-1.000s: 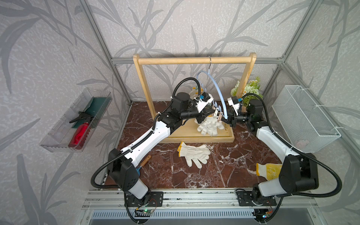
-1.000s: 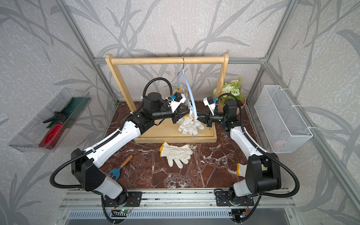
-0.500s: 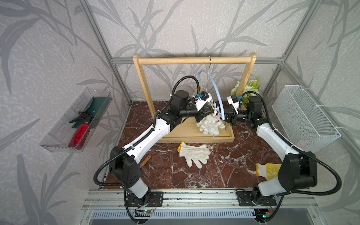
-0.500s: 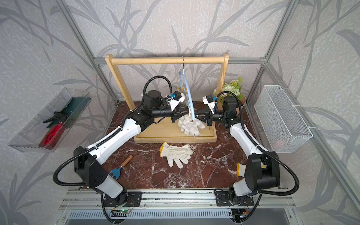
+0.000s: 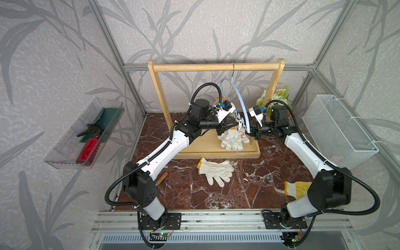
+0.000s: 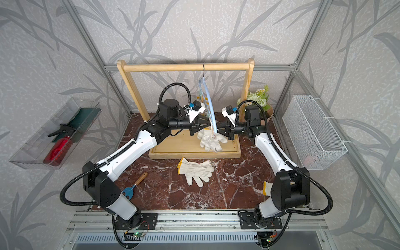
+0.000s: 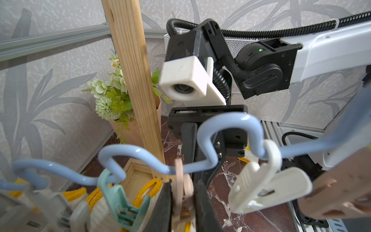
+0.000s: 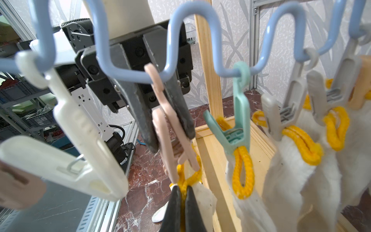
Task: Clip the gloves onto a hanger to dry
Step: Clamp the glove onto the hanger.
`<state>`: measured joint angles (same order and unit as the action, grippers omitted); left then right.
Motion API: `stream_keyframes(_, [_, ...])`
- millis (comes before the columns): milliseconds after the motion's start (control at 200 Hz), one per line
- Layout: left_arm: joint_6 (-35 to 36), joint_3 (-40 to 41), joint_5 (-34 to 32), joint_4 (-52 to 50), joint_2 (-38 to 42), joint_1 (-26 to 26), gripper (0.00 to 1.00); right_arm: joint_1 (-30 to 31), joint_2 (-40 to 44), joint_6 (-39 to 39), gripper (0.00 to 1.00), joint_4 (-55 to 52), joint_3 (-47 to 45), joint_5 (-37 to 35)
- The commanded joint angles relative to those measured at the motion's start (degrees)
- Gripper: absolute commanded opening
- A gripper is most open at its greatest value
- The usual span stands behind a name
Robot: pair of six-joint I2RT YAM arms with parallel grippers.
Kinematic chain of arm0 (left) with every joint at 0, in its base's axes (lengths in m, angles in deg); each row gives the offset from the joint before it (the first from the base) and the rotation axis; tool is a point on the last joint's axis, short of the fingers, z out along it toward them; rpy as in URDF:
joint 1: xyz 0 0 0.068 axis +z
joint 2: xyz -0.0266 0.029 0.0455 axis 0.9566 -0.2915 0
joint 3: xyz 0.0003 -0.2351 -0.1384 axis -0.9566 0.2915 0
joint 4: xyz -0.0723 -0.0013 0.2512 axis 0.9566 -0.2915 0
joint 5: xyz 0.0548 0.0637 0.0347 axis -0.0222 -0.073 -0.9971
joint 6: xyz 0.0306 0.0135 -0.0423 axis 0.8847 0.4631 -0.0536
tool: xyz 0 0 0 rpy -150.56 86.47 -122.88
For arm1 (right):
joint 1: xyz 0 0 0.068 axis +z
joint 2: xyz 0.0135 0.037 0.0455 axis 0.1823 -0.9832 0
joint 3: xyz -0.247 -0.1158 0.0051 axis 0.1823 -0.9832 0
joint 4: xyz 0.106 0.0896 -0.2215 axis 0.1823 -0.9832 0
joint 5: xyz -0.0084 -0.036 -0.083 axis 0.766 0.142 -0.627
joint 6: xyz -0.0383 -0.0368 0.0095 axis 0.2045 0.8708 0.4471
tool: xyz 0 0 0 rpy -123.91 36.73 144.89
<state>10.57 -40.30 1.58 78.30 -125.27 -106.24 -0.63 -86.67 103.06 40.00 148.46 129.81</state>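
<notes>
Though clear, tray (image 5: 55,161) with red bottle (image 5: 87,149)

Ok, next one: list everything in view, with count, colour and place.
wooden rack: one, pale wood, back centre
hanger: one, pale blue, hooked on the rack's bar
clips: several, white, pink, teal, grey, on the hanger
hung gloves: at least three, white with yellow cuffs, clipped to the hanger
loose gloves: one pile, white, yellow-trimmed, table centre
patterned glove: one, yellow, front right
wire basket: one, white, right wall
tray: one, clear, left wall, holding a red spray bottle
flowers: one bunch, green-white, back right
tool: one, wooden handle, blue head, front left
table: red-brown marble
left arm's fingers: two, black, shut on the pink clip
right arm's fingers: two, black, shut on the raised glove by its yellow cuff, under that clip
</notes>
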Motion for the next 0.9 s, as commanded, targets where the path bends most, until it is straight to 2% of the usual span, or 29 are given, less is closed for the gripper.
stream_keyframes(0, [1.59, -1.58, 3.14, -2.97, -0.52, -0.21, 0.00, 0.42, -0.45, 4.35, 0.00, -5.75, 2.25, -0.79])
stream_keyframes(500, [3.70, -2.55, 8.49, -6.81, -1.39, 0.49, 0.00, 0.68, 2.33, 4.43, 0.00, -3.40, 2.46, 0.81])
stream_keyframes(895, [4.14, -3.11, 8.91, -7.55, -2.14, 0.76, 0.00, 0.68, 3.72, 2.68, 0.00, -0.01, 2.40, 2.20])
